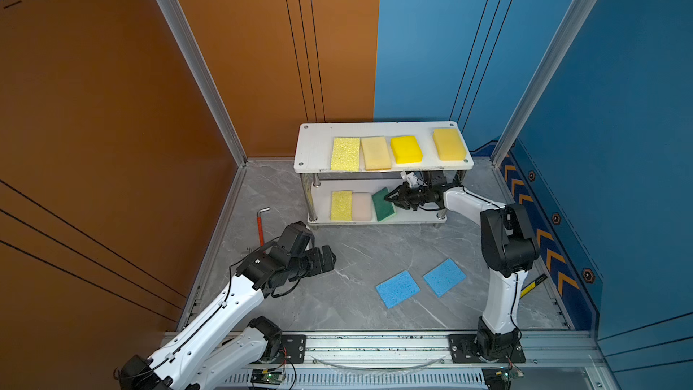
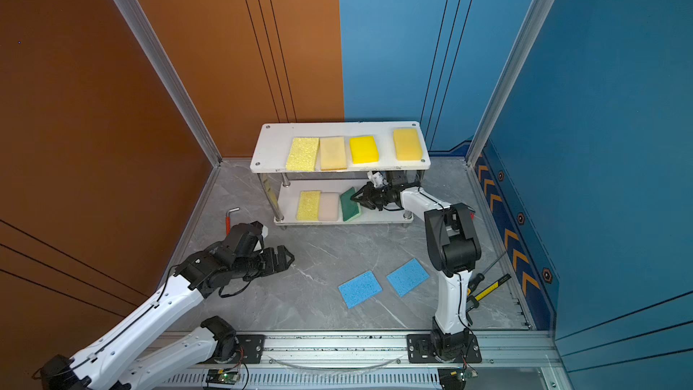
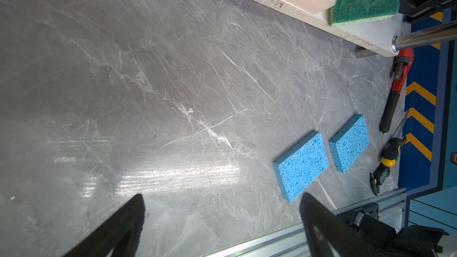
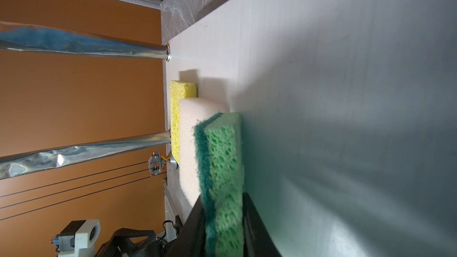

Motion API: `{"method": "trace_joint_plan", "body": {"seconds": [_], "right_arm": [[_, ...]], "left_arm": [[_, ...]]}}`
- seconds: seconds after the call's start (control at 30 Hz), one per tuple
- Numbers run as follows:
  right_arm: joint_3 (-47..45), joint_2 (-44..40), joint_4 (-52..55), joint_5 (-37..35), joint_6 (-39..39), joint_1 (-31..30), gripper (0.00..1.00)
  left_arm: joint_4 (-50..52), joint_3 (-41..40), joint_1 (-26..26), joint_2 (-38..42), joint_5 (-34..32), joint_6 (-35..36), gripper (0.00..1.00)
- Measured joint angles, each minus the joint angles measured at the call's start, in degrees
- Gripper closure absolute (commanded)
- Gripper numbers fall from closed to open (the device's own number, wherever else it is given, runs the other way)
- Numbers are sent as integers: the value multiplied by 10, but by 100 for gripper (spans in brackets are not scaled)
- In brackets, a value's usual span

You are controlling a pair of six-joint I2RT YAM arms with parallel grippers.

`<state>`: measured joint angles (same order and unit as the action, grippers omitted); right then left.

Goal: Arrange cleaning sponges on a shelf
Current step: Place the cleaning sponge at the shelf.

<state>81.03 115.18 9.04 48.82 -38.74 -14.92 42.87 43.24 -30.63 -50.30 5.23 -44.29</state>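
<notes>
While the left gripper (image 1: 330, 258) hangs wide open and empty over the surface (image 1: 360, 253), the dark green sponge (image 1: 382, 205) leans tilted against the pinkish sponge (image 1: 362, 206) on the lower board of the shelf (image 1: 315, 148). The right gripper (image 1: 391, 199) is clamped on its edge, I'd guess to nudge it flat.

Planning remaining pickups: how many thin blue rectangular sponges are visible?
2, both flat on the grey marbled tabletop: one blue sponge centrally, the other blue sponge beside it, nearer the right arm. None seems hidden.
</notes>
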Motion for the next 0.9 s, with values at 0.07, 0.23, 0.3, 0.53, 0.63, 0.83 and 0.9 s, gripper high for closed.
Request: {"method": "trace_joint_plan", "body": {"seconds": [0.07,0.23,0.3,0.53,0.63,0.83,0.9], "right_arm": [[2,2,0,-4,0,0,76],[2,2,0,-16,0,0,76],[2,2,-2,-26,-1,-1,76],[-31,2,-52,-50,-36,-2,76],[-35,2,-65,-57,-50,-4,73],[-39,2,-81,-71,-64,-14,70],[-42,2,-82,-76,-67,-17,66]], "left_arm": [[5,-3,4,3,0,-2,2],[7,-6,16,3,0,-2,2],[7,-6,19,1,1,-1,2],[7,-6,26,-3,9,1,2],[7,-7,27,-3,11,1,2],[7,-9,34,-3,14,2,2],[7,-9,36,-3,15,3,2]]}}
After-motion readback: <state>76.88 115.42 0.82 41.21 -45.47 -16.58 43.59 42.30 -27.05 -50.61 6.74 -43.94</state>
